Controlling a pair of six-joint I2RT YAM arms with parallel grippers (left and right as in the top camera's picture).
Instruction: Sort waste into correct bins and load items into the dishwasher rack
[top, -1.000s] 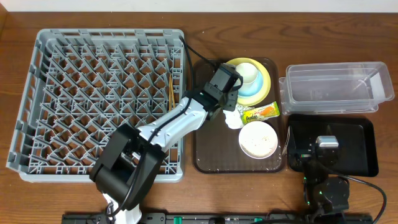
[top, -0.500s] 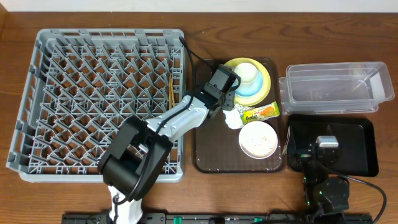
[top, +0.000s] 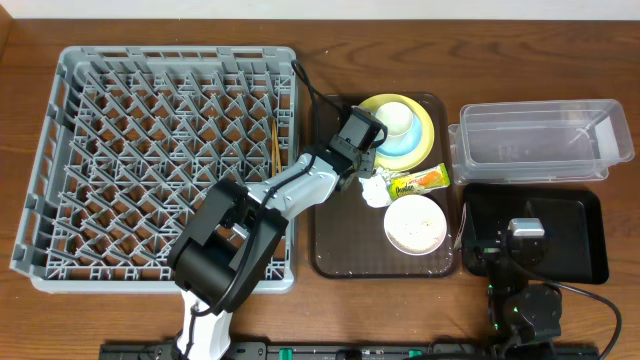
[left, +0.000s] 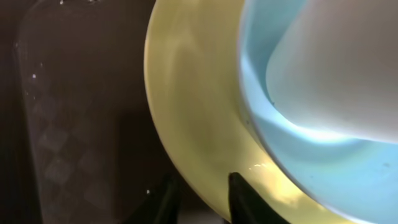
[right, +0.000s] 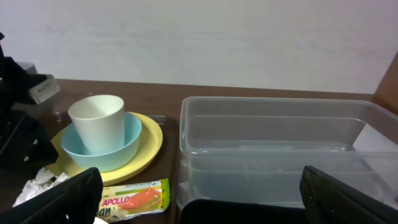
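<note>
The yellow plate (top: 428, 132) lies on a brown serving tray and carries the light blue bowl (top: 405, 148) with the small white cup (top: 397, 117) in it. My left gripper (top: 364, 152) is at the plate's left rim. In the left wrist view its jaws (left: 203, 194) are narrowly set across the plate's rim (left: 186, 112), one finger over the plate and one outside it. The tissue (top: 372, 190), snack wrapper (top: 417, 180) and white bowl (top: 414, 223) with crumbs lie on that tray. Two chopsticks (top: 277, 140) lie in the grey rack (top: 100, 150). My right gripper (top: 525, 236) is open and empty over the black tray (top: 580, 240).
The brown serving tray (top: 335, 235) sits between the rack and the bins. The clear tub (top: 540, 140) stands at the back right, behind the black tray. The left arm's cable arches over the rack's right edge.
The left arm's elbow and lower links have shifted right while the gripper stayed at the plate's left rim. The dishes, waste and right arm have not moved.
</note>
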